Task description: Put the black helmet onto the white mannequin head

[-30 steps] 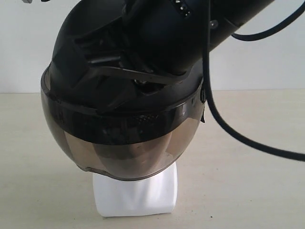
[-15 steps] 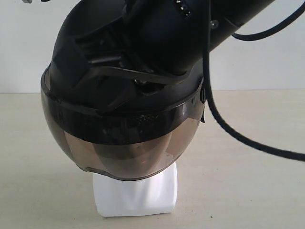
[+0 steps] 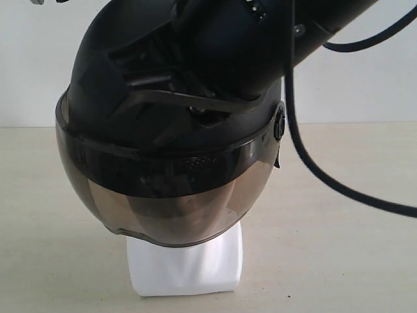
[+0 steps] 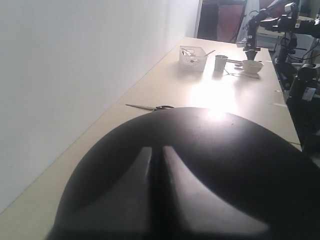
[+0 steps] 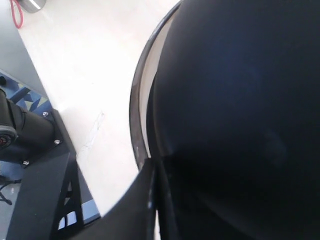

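The black helmet point(image 3: 104, 98) sits over the white mannequin head, whose face shows dimly through the smoky visor point(image 3: 163, 195). Only the head's neck base point(image 3: 186, 267) is uncovered, standing on the table. A black arm point(image 3: 260, 45) reaches down from the upper right and lies across the helmet's crown. In the left wrist view, my left gripper point(image 4: 156, 148) is shut, its fingertips resting on the helmet's dome point(image 4: 225, 165). In the right wrist view, my right gripper point(image 5: 154, 167) is shut against the shell point(image 5: 240, 100) beside the visor rim point(image 5: 135, 110).
A black cable point(image 3: 326, 179) hangs from the arm to the right of the helmet. Farther along the table lie scissors point(image 4: 150, 107), a white basket point(image 4: 193, 57), a metal cup point(image 4: 221, 62) and a white bowl point(image 4: 251, 66). A black frame point(image 5: 35, 190) stands past the table edge.
The arm over the crown and its cable have shifted slightly to the right, uncovering the helmet's round side pivot. Helmet and head have not moved.
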`<action>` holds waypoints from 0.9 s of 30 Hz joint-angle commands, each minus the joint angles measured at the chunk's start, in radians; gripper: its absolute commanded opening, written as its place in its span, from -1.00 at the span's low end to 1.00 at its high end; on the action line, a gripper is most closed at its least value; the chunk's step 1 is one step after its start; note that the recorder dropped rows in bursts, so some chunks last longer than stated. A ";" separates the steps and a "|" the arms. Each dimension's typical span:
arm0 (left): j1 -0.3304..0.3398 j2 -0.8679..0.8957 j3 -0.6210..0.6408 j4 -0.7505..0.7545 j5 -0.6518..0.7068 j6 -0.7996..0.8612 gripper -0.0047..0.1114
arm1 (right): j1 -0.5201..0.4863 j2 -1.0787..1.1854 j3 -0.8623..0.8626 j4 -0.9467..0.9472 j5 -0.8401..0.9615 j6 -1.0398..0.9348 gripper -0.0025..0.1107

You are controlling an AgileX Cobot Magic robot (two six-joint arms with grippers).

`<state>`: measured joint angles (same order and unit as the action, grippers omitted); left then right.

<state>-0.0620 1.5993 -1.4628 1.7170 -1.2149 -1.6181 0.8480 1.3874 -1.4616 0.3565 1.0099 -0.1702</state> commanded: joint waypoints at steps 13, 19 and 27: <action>-0.007 0.000 0.009 0.027 -0.006 -0.004 -0.84 | -0.001 -0.399 0.100 -0.445 0.157 0.343 -0.96; 0.081 -0.073 0.009 0.027 -0.006 -0.029 -0.84 | -0.001 -0.530 0.482 -0.540 -0.135 0.560 -0.96; 0.140 -0.076 0.120 0.027 -0.006 -0.061 -0.84 | -0.001 -0.528 0.597 -0.778 -0.407 0.763 -0.96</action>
<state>0.0735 1.5256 -1.3827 1.7428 -1.2192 -1.6656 0.8480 0.8641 -0.8658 -0.3979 0.6505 0.5863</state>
